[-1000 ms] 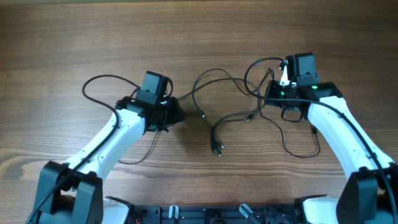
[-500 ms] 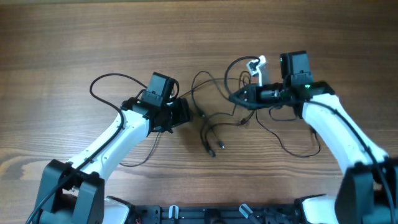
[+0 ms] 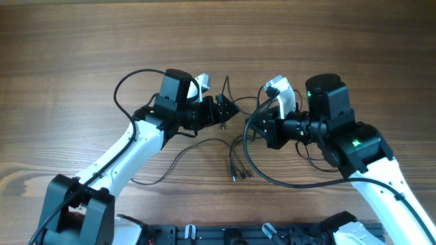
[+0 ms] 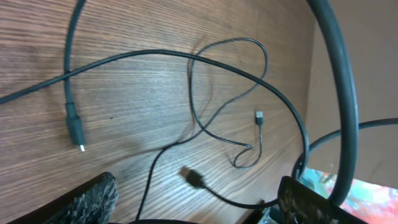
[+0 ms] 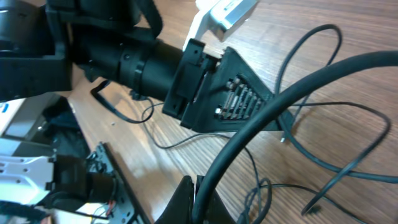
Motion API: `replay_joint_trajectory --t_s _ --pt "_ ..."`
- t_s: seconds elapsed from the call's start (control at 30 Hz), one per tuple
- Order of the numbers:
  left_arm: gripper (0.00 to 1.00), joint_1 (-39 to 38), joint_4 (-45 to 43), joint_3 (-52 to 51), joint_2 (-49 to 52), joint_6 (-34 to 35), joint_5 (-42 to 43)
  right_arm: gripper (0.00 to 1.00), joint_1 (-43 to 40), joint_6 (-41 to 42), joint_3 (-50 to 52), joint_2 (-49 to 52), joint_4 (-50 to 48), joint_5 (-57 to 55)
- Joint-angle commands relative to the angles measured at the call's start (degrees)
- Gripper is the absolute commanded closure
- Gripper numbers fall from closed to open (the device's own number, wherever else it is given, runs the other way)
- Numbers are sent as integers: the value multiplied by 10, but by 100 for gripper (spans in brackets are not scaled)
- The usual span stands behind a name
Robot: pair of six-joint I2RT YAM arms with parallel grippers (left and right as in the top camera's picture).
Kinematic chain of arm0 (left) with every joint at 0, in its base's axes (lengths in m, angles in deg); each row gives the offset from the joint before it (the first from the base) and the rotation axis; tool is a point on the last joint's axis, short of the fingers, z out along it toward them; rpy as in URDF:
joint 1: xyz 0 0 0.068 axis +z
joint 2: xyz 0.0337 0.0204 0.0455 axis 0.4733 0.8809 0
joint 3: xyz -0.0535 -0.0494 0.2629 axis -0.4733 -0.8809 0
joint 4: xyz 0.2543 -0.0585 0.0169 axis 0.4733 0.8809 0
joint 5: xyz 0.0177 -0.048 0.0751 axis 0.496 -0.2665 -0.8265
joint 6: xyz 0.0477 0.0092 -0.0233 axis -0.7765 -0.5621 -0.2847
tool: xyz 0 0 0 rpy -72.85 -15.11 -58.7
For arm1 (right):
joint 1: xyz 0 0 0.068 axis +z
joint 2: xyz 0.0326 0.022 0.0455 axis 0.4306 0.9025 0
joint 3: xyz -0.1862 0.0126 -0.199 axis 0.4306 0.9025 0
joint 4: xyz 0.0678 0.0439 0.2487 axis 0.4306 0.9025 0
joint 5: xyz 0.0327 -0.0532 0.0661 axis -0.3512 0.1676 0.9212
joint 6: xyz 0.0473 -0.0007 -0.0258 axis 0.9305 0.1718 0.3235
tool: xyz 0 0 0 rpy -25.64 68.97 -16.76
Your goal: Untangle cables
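Observation:
Several thin black cables lie looped on the wooden table between my arms, with plug ends (image 3: 238, 175) near the front. My right gripper (image 3: 262, 129) is raised, points left and is shut on one black cable (image 5: 261, 118), which arcs up and to the right from its jaws (image 5: 204, 200). My left gripper (image 3: 228, 110) points right, close to the right one, and is open. Its two fingers (image 4: 196, 208) are wide apart above the cords. Below it lie a USB plug (image 4: 193, 176) and a small plug (image 4: 259, 117). The left gripper also shows in the right wrist view (image 5: 230, 93).
The wooden table (image 3: 68, 41) stretches behind and beside both arms. A black rail (image 3: 225, 235) runs along the front edge. A thin cord (image 3: 163, 173) trails under the left arm. Thicker arm cables loop by the left wrist (image 3: 129, 78).
Both grippers have moved toward the middle and now face each other. The right one swung left and lifted with the cable in it. The loose plugs slid toward the front.

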Motion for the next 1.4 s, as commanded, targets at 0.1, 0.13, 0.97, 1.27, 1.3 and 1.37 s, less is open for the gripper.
replay_joint_trajectory --t_s 0.1,0.13,0.97,1.27,1.3,1.37 --pt "15 -3 0 3 3 -13 34 95 2 -28 -2 -7 0 111" --pt "16 -7 8 3 3 -13 40 95 2 -26 -2 -7 -1 95" --pt "32 -182 -38 3 14 -75 -172 96 2 122 -2 -3 -79 41" --pt "96 -169 22 3 16 -75 -301 96 2 123 -2 -3 -24 -94" --pt "96 -162 28 3 16 -75 -303 96 2 123 -2 -3 -18 -108" --pt "96 -143 43 3 12 -75 -303 96 2 140 -2 -3 4 -188"
